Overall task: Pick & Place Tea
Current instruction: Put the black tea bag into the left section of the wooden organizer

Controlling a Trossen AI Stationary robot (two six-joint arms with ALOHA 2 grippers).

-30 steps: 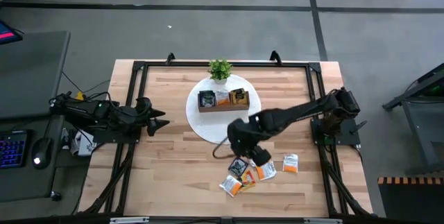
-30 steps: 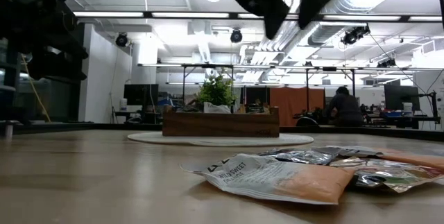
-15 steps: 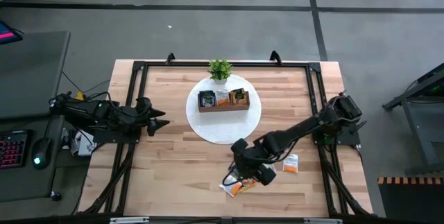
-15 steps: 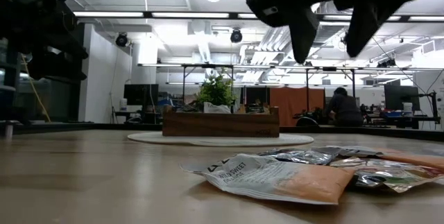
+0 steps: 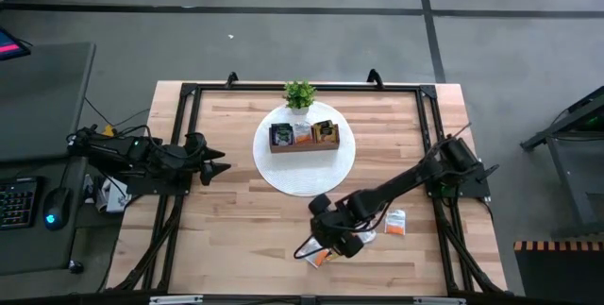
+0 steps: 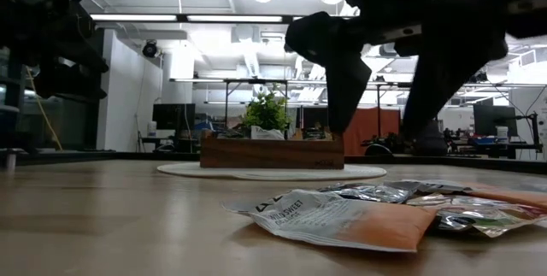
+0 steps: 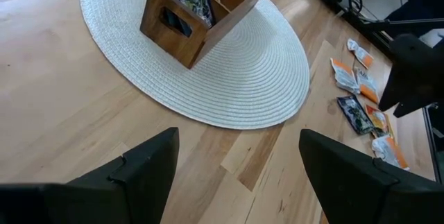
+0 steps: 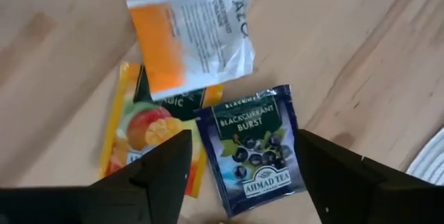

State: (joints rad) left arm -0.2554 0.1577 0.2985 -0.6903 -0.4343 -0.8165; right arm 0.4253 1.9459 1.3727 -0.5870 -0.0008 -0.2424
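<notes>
Several tea sachets lie flat in a loose pile (image 5: 326, 253) near the table's front edge, and one lies apart (image 5: 394, 222). The right wrist view shows a white-and-orange sachet (image 8: 191, 33), a blue blackcurrant sachet (image 8: 253, 148) and an orange-and-green one (image 8: 142, 134). My right gripper (image 6: 373, 131) hangs open above the pile, pointing steeply down with a finger on either side of the blue sachet, clear of it. The wooden tray (image 5: 304, 135), with sachets in it, stands on a round white mat (image 5: 304, 168). My left gripper (image 5: 222, 166) waits open at the table's left.
A small green potted plant (image 5: 299, 94) stands at the mat's far edge. A black frame (image 5: 189, 135) runs along the table's sides. Bare wood lies between the mat and the pile. In the low view, a person (image 6: 423, 131) is in the room far behind the table.
My right gripper has come down and toward the table's near edge, from beside the mat to just above the pile of sachets. The sachets have stayed where they were.
</notes>
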